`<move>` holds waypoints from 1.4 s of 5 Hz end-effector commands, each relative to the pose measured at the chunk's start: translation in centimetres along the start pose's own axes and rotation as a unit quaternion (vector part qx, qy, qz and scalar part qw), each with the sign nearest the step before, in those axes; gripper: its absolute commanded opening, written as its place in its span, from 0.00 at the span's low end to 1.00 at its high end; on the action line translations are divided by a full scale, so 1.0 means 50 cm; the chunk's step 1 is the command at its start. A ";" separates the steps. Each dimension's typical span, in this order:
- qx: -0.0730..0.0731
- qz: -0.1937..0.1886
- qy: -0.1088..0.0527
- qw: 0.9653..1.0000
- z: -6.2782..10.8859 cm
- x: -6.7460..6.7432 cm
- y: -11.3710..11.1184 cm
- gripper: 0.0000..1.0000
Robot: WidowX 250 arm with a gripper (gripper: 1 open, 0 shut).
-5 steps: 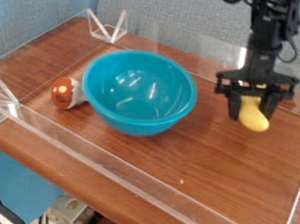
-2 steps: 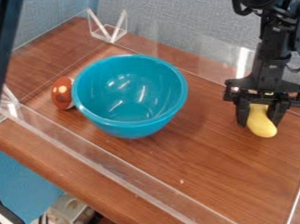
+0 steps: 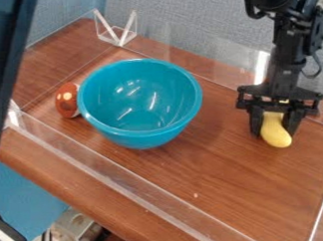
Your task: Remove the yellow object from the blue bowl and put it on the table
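Observation:
The yellow object (image 3: pixel 275 132), a small banana, sits between the two black fingers of my gripper (image 3: pixel 276 119) at the right side of the table (image 3: pixel 189 183). The fingers are shut on its upper end, and its lower end hangs at or just above the wood; I cannot tell if it touches. The arm rises straight up from there. Well left of the gripper stands the blue bowl (image 3: pixel 131 104), with nothing inside it.
A round red-brown and cream object (image 3: pixel 69 99) lies against the bowl's left side. Low clear acrylic walls edge the table, with a clear triangular bracket (image 3: pixel 121 31) at the back left and the front wall (image 3: pixel 148 187) close to the bowl.
The gripper keeps its hold on the banana, staying low over the right side of the table. The bowl has shifted slightly, so it sits a little further left.

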State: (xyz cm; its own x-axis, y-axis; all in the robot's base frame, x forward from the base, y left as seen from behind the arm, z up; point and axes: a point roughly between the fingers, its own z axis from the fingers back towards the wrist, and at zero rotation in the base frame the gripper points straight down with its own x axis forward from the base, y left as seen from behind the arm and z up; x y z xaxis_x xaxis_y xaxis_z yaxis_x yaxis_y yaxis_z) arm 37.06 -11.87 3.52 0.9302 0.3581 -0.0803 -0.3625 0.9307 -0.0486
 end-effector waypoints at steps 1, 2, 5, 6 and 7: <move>-0.024 -0.013 -0.024 0.999 0.036 0.028 -0.009 0.00; -0.029 -0.001 -0.022 0.999 0.044 0.044 0.009 0.00; -0.043 -0.019 -0.014 0.999 0.044 0.044 -0.034 0.00; -0.049 -0.028 -0.011 0.998 0.054 0.036 -0.033 0.00; -0.048 -0.034 -0.010 0.998 0.070 0.028 -0.039 1.00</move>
State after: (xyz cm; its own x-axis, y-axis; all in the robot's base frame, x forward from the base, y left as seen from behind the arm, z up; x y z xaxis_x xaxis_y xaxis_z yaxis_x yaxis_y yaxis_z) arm 38.44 -12.30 3.45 0.9414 0.3088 -0.1355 -0.3229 0.9413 -0.0979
